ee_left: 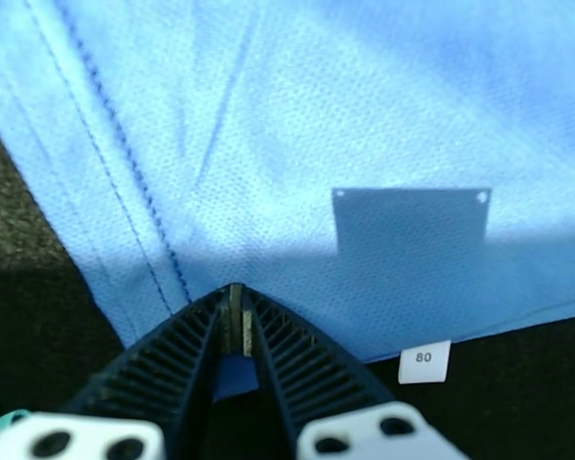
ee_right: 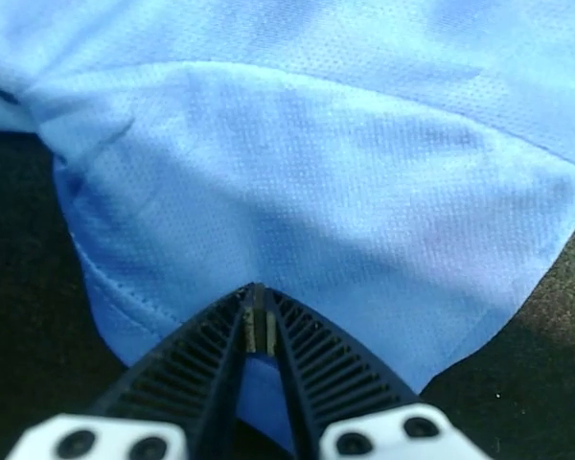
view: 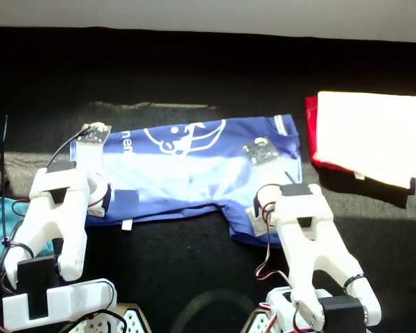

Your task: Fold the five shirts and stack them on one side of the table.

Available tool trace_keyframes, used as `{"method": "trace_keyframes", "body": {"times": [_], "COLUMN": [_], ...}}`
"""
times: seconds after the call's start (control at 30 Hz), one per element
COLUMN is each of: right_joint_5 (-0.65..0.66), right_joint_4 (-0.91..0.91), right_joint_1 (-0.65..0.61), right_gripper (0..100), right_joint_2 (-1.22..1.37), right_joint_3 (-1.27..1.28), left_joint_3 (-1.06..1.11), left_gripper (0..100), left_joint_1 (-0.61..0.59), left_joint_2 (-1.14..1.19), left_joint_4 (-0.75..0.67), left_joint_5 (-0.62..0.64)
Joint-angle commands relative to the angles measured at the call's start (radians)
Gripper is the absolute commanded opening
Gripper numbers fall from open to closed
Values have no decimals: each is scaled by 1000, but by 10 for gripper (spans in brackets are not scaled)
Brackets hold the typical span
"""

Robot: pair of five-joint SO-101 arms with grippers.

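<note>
High view: the blue shirt (view: 187,173) lies folded in half on the black table (view: 194,76), with my left gripper (view: 107,200) and right gripper (view: 258,211) at its near edge, and a folded white shirt (view: 367,135) on a red shirt (view: 310,128) just beside its right-arm end. Left wrist view: my left gripper (ee_left: 236,321) is clamped on the blue shirt (ee_left: 364,115) at its hem, near a small white tag (ee_left: 424,360). Right wrist view: my right gripper (ee_right: 259,316) is clamped on the blue shirt (ee_right: 316,172) at its edge.

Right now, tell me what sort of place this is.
Probably a robot bench for folding laundry: left arm and right arm at a black table, a blue shirt folded in half, a folded white shirt atop a red shirt.
</note>
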Motion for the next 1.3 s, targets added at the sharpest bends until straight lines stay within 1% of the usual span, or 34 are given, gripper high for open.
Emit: {"method": "trace_keyframes", "body": {"times": [0.0, 0.13, 0.2, 0.4, 0.5, 0.57, 0.63, 0.73, 0.8, 0.9, 0.97, 1.03, 1.1, 1.17, 1.27], "right_joint_5": [15, 221, 282, 311, 324, 325, 325, 313, 281, 275, 275, 275, 275, 275, 275], "right_joint_4": [-21, -21, -21, -21, -10, 30, 101, 271, 387, 518, 550, 547, 526, 510, 516], "right_joint_1": [77, 179, 219, 246, 252, 249, 234, 186, 133, 38, -30, -68, -79, -77, -71], "right_gripper": [7, 7, 7, 7, 7, 10, 12, 13, 13, 13, 29, 85, 163, 217, 224], "right_joint_2": [-39, -33, -33, -42, -42, -42, -42, -42, -42, -42, -41, -31, -31, -35, -41], "right_joint_3": [12, 8, 8, -1, -54, -110, -183, -314, -383, -437, -433, -432, -432, -433, -437], "left_joint_3": [10, 12, 12, 12, 12, 12, 12, 12, 10, 10, 10, 10, 10, 10, 10], "left_gripper": [9, 9, 9, 9, 9, 9, 9, 9, 9, 9, 9, 9, 9, 9, 9], "left_joint_1": [10, 10, 10, 10, 10, 10, 12, 12, 12, 12, 12, 12, 12, 12, 12], "left_joint_2": [-2, -2, -2, -1, -1, -1, -1, -1, 1, 1, 1, 1, 1, 1, 1], "left_joint_4": [-21, -21, -23, -25, -25, -25, -25, -25, -25, -25, -25, -25, -25, -25, -25], "left_joint_5": [6, 6, 6, 6, 6, 6, 6, 6, 6, 6, 6, 6, 6, 6, 6]}}
